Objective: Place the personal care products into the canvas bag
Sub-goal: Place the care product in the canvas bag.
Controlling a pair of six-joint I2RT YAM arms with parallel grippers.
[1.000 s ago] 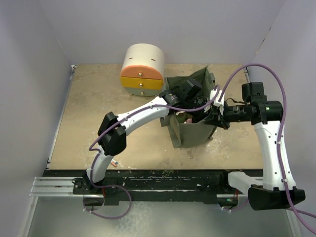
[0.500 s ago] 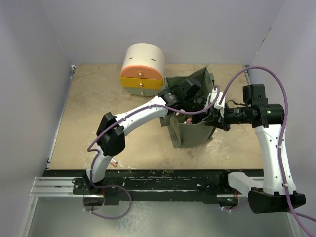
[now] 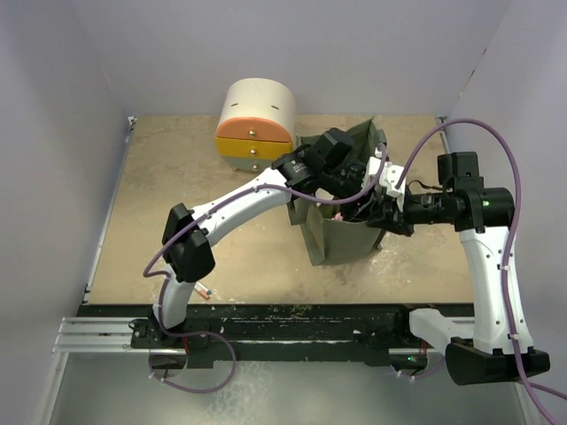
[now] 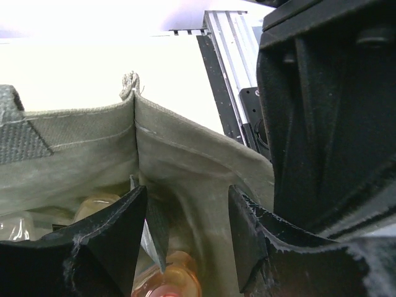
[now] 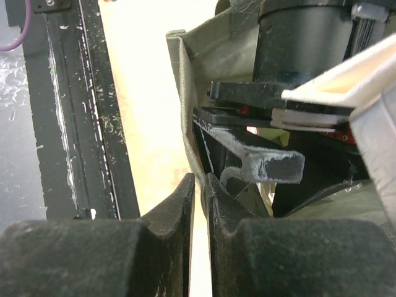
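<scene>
The olive canvas bag [image 3: 341, 243] stands open at mid-table. My left gripper [image 3: 353, 190] reaches into its mouth from above. In the left wrist view that gripper [image 4: 185, 241] is open and holds nothing. Below it lie an orange bottle [image 4: 173, 278], a pale bottle [image 4: 96, 204] and a clear bottle [image 4: 15, 226]. My right gripper [image 3: 383, 212] is at the bag's right rim. In the right wrist view its jaws [image 5: 200, 185] stand almost together, with the bag's [image 5: 204, 55] rim running between their tips.
The round cream, orange and yellow drawer unit [image 3: 257, 124] stands behind the bag at its left. A small pale object [image 3: 204, 289] lies by the table's front edge near the left arm's base. The right arm's black body [image 4: 328, 111] crowds the bag's side.
The left arm's elbow has swung left and its wrist has risen a little over the bag's mouth. The right arm has barely moved.
</scene>
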